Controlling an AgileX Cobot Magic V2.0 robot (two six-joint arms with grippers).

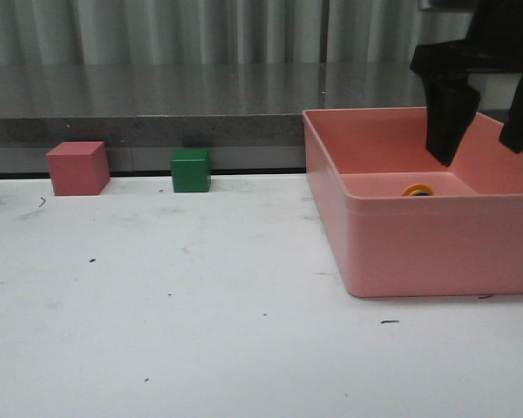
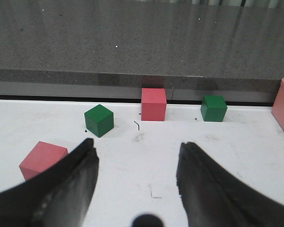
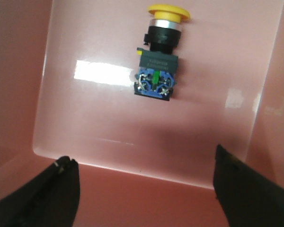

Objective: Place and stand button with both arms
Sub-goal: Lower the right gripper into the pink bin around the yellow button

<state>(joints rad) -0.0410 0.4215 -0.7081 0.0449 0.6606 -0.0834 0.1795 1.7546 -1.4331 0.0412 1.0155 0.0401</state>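
Clearly the right gripper point(image 1: 481, 150) is the nearer one: it hangs over the pink bin point(image 1: 436, 252) with fingers spread wide and nothing between them. The button point(image 3: 159, 56) lies on its side on the bin floor, apart from the fingers. In the right wrist view it sits toward twelve o'clock from the fingertips, its long axis running twelve to six, yellow cap at twelve, blue-tipped base at six. The left gripper point(image 2: 137, 177) is only half open and likewise empty, over bare white table point(image 2: 236, 156) well apart from the bin, facing the coloured cubes point(image 2: 154, 104).
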